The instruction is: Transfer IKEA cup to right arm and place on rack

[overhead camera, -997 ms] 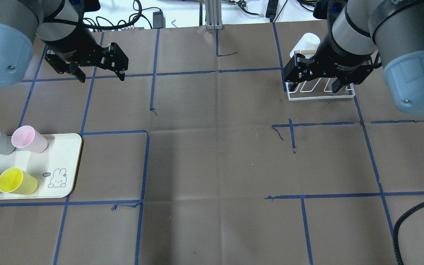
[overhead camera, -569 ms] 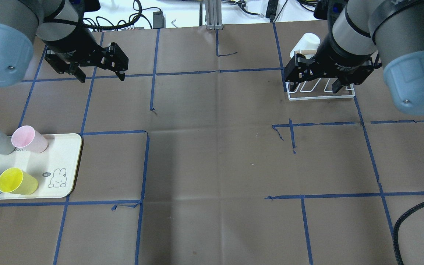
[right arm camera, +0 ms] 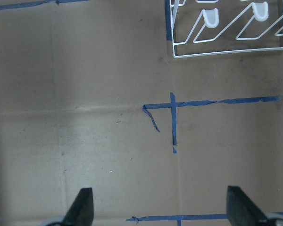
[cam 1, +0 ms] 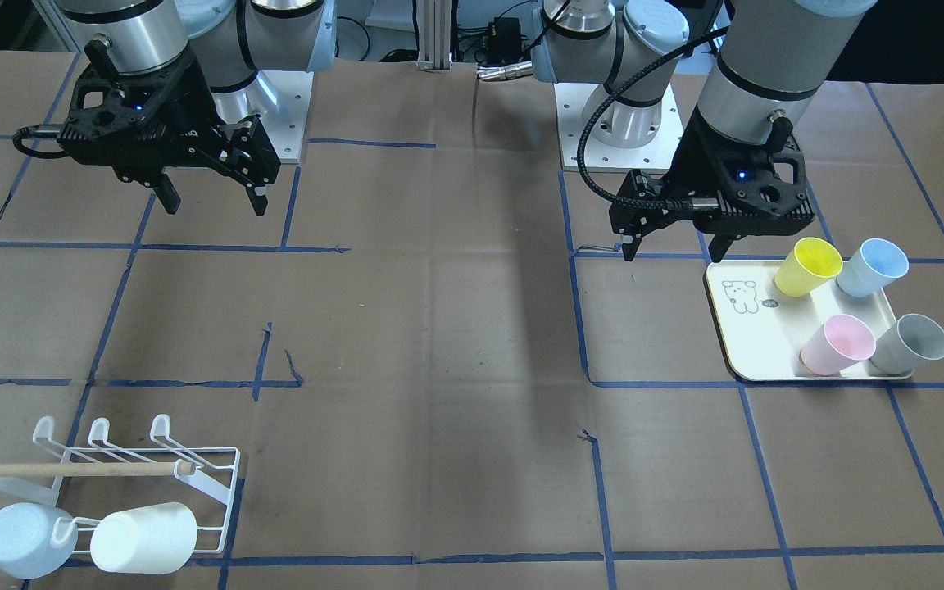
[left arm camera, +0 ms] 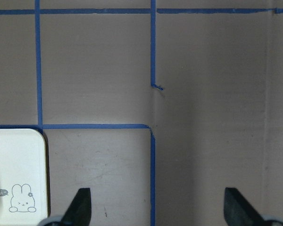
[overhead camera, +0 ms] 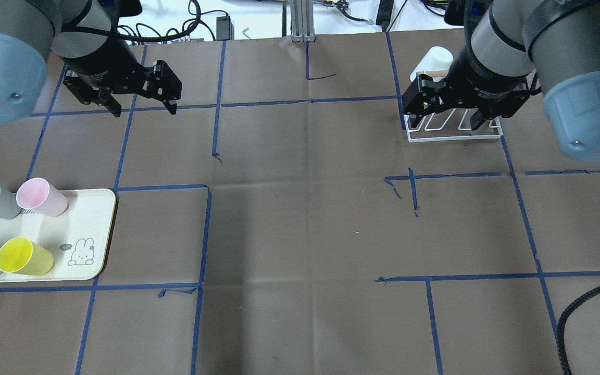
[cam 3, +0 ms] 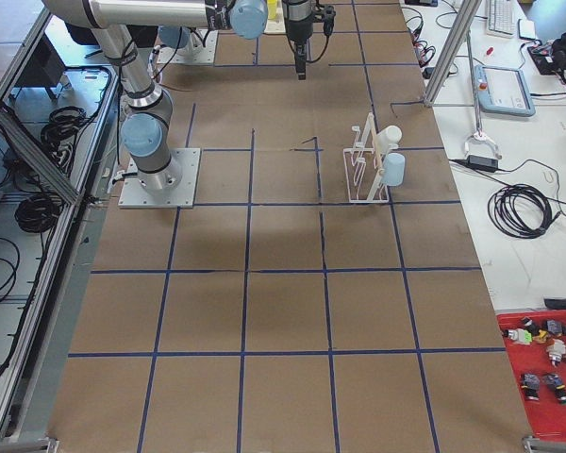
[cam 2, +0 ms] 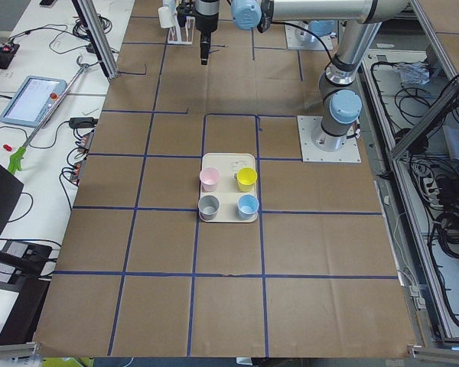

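Four cups stand on the cream tray (cam 1: 755, 348): yellow cup (cam 1: 806, 268), blue cup (cam 1: 871, 267), pink cup (cam 1: 837, 344), grey cup (cam 1: 910, 344). Two more sit on the rack (cam 1: 208, 485), on the row away from the robot: white cup (cam 1: 144, 538), pale blue cup (cam 1: 25, 539). Only legible writing: a "hi" bubble by the bunny drawing (left arm camera: 21, 204) on the tray. Two grippers, both spread wide, empty: left gripper (overhead camera: 145, 110) hovers near the tray, right gripper (overhead camera: 446, 125) near the rack
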{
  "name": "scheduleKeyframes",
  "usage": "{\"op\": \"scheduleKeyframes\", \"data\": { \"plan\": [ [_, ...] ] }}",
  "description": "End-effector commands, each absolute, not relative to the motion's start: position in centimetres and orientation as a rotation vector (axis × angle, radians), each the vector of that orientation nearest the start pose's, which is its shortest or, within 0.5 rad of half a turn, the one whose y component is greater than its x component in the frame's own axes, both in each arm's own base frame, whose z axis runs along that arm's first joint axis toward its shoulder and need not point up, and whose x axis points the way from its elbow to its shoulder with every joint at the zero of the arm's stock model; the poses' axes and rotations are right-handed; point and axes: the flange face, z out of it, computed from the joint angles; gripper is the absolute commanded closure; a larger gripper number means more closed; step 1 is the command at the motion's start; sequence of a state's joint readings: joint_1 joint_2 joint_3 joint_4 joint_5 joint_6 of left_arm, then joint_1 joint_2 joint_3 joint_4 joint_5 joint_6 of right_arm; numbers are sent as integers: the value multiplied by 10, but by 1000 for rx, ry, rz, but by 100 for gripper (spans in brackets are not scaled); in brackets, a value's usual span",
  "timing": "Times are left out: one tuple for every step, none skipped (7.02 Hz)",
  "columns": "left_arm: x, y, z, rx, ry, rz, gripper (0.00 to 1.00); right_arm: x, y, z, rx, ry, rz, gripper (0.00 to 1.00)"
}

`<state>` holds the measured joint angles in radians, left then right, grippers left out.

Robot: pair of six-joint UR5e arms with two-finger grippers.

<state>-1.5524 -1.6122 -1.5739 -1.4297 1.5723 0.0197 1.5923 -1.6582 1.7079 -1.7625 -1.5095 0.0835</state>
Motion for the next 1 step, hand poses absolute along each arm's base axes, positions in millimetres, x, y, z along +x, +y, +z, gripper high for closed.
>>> {"op": "scheduleKeyframes", "data": {
  "plan": [
    [-124,-521,480,0,3135,-152,1,149,-464,482,87,3064,-214,0]
  ]
}}
